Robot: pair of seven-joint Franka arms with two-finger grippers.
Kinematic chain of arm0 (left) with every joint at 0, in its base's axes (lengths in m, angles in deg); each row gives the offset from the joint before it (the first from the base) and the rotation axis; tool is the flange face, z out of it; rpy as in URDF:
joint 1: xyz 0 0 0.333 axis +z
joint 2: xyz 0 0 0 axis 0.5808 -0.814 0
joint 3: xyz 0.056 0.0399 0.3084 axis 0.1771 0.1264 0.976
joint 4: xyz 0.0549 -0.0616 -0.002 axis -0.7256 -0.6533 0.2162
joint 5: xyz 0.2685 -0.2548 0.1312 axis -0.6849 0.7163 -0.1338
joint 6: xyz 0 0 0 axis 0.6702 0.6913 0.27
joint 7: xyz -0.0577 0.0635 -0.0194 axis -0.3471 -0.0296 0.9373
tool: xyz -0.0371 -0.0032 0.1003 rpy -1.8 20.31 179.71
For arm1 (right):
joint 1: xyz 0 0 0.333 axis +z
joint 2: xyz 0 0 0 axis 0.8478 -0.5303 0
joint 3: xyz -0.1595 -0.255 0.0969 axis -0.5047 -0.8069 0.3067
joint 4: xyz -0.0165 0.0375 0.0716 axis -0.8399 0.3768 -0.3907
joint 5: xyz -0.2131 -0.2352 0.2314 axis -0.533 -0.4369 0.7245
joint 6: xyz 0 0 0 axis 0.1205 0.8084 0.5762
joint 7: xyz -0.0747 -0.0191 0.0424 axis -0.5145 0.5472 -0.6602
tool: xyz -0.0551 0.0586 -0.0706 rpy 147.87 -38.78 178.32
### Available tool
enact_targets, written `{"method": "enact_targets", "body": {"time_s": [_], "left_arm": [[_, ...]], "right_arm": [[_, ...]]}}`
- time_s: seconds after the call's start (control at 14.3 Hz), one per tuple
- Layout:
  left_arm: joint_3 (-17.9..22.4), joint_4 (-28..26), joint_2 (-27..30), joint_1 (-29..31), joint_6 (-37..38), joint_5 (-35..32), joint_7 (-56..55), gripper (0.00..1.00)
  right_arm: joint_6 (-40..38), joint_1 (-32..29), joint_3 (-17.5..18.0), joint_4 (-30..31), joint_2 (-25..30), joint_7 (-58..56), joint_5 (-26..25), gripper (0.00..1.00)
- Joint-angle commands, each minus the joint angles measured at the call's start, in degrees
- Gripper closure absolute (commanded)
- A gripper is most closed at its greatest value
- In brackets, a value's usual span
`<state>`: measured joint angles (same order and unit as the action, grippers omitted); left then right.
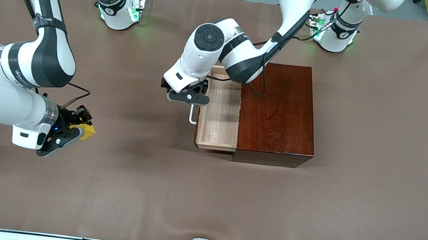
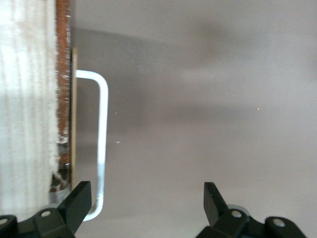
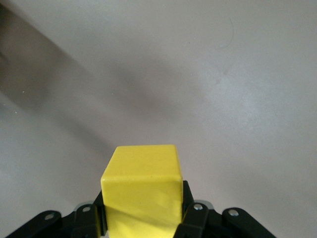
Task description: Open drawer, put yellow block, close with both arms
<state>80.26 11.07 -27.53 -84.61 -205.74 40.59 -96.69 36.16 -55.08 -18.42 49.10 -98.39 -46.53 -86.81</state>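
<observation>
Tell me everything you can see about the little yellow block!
The yellow block is a small, bright yellow cube with plain, smooth, slightly shiny faces and soft edges. The right claw is shut on it, black fingers pressing two of its sides. It is over the bare brown table toward the right arm's end, well away from the open drawer. It is lifted, not touching the table.

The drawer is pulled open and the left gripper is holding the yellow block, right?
Not quite. The drawer is pulled open, but the right gripper holds the yellow block, over the table toward the right arm's end. The right wrist view shows the block pinched between its fingers. The left gripper is open and holds nothing, above the drawer's white handle.
</observation>
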Motion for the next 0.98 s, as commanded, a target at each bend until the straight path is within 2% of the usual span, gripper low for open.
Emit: {"method": "enact_targets", "body": {"time_s": [0.0,0.14,0.28,0.42,0.56,0.77,0.91], "left_arm": [[3.1,-0.8,6.8,0.5,8.2,0.8,-0.3,0.0],[4.8,-1.5,11.9,3.1,15.8,0.5,0.0,0.0],[4.7,-3.0,16.7,7.6,24.2,-1.3,2.5,0.0],[4.6,-3.4,20.2,12.5,29.2,-2.9,6.2,0.0],[4.6,-5.7,23.6,18.0,31.1,-3.1,12.0,0.0],[4.7,-12.2,30.2,25.2,31.3,-3.6,24.4,0.0],[4.5,-15.0,33.4,29.7,32.1,-7.0,33.5,0.0]], "right_arm": [[-0.7,0.2,0.5,0.3,1.6,-1.9,0.9,1.0],[-0.7,0.4,0.5,0.4,1.9,-4.2,0.9,1.0],[-0.7,0.9,0.5,0.5,2.3,-7.0,0.9,1.0],[-0.6,2.0,0.5,0.5,3.2,-10.4,0.9,1.0],[-0.2,3.4,0.5,0.5,3.8,-12.8,0.9,1.0],[0.4,6.3,0.5,0.3,3.9,-14.6,0.8,1.0],[1.5,9.6,0.5,0.2,3.9,-14.6,0.8,1.0]]}}
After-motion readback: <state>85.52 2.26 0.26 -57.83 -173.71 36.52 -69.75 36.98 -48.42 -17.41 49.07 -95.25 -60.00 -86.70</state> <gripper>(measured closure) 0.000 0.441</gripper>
